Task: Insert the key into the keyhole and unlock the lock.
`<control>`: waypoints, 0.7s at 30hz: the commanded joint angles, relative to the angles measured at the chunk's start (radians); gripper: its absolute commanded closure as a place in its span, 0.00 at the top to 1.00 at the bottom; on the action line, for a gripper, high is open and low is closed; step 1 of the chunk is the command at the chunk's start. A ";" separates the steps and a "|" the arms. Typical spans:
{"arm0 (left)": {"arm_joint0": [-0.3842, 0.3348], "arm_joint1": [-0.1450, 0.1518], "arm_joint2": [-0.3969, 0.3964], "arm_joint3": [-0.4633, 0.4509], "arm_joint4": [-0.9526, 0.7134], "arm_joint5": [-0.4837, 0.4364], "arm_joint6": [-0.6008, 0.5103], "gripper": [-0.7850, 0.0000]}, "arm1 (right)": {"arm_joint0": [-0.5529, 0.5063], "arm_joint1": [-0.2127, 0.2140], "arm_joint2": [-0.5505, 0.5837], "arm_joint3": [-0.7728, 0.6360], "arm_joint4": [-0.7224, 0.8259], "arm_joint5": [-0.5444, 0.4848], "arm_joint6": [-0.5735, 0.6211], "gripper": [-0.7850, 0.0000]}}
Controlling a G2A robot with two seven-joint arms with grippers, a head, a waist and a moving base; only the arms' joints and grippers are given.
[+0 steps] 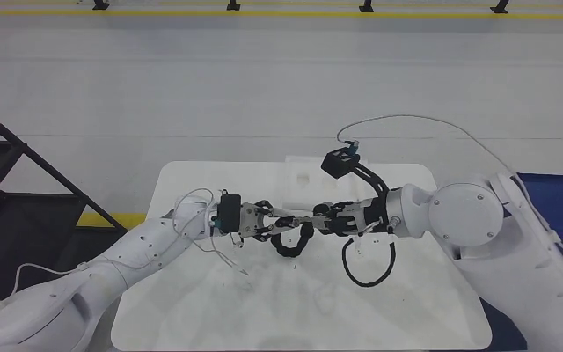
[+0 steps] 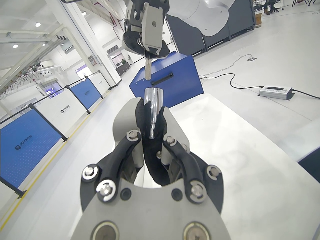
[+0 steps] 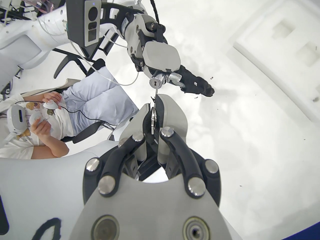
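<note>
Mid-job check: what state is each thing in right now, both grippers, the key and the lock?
left gripper: shut on the lock, held above the table.
lock: gripped by its chrome cylinder, keyhole end facing the key, nothing in it yet.
right gripper: shut on the key.
key: blade lined up with the keyhole, tip just short of it, not inserted.

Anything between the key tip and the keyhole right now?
Nothing visible. The key, shut in the right pincer, points at the lock held in the left pincer. Only a gap of open air separates its tip from the keyhole; they are not touching yet.
</note>
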 commanded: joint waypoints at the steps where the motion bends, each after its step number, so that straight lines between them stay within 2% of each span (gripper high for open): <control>1: 0.010 -0.001 -0.008 -0.004 -0.021 -0.007 -0.003 0.00 | 0.000 0.000 0.000 0.000 0.001 -0.001 0.000 0.00; 13: 0.010 -0.001 -0.008 -0.004 -0.021 -0.007 -0.003 0.00 | 0.000 0.000 0.000 0.000 0.001 -0.001 0.000 0.00; 15: 0.023 -0.001 -0.018 -0.017 -0.027 0.008 -0.045 0.00 | -0.013 0.001 -0.001 -0.004 -0.010 -0.004 -0.018 0.00; 21: 0.043 0.008 -0.060 -0.052 0.007 0.019 -0.108 0.00 | -0.003 0.006 -0.016 -0.046 -0.075 0.046 0.034 0.00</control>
